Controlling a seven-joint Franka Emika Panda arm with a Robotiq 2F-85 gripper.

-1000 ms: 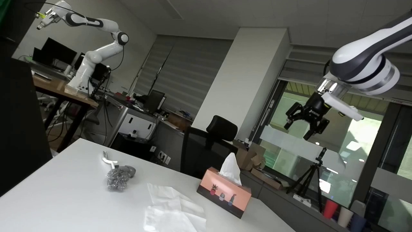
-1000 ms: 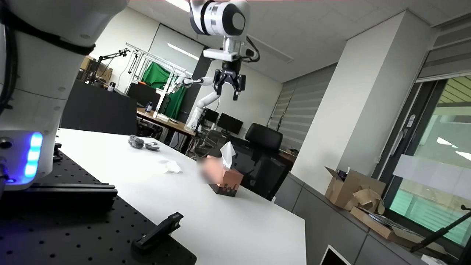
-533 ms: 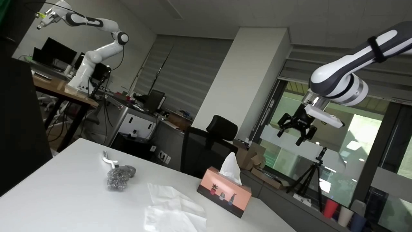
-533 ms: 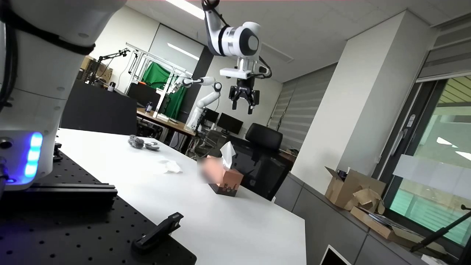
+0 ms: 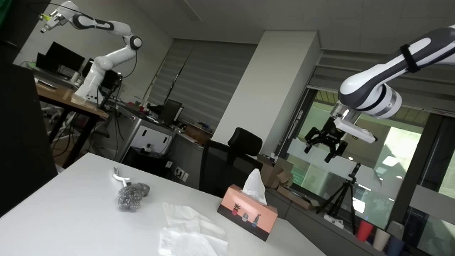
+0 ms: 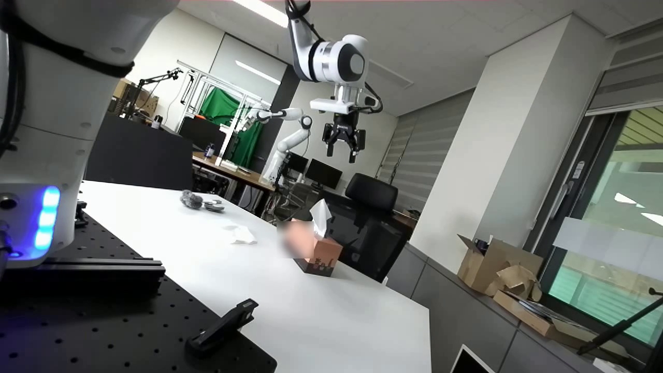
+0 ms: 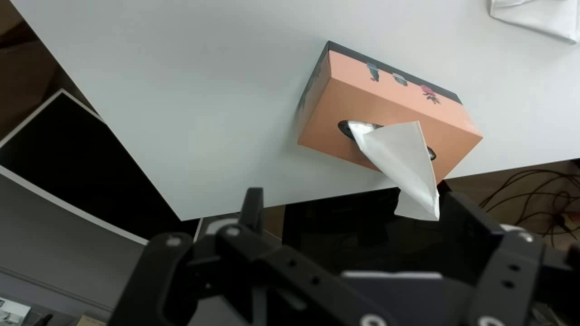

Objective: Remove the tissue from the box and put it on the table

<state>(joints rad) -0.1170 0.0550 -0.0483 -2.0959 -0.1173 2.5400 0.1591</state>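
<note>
A white tissue point(image 5: 255, 185) sticks up from the slot of a pink and dark tissue box point(image 5: 245, 213) on the white table point(image 5: 89, 220). The tissue point(image 6: 320, 216) and box point(image 6: 326, 254) also show in an exterior view, the box partly blurred. My gripper point(image 5: 317, 154) is open and empty, high above the table and apart from the box. In the wrist view the tissue point(image 7: 398, 154) rises from the box point(image 7: 326, 117) and its tip appears between the spread fingers of my gripper point(image 7: 353, 199), nearer the right finger. Loose white tissues point(image 5: 193, 231) lie flat beside the box.
A grey scouring ball point(image 5: 129, 197) and a white-handled item point(image 5: 122, 179) lie farther along the table. A black chair point(image 5: 231, 156) stands behind the table edge near the box. A black stapler-like item point(image 6: 222, 329) sits on the dark perforated base plate point(image 6: 103, 321).
My open gripper has moved down, leftward in one exterior picture and rightward in the opposite one, mostly in the earlier half second. It has moved only slightly since. Box and tissues have not moved.
</note>
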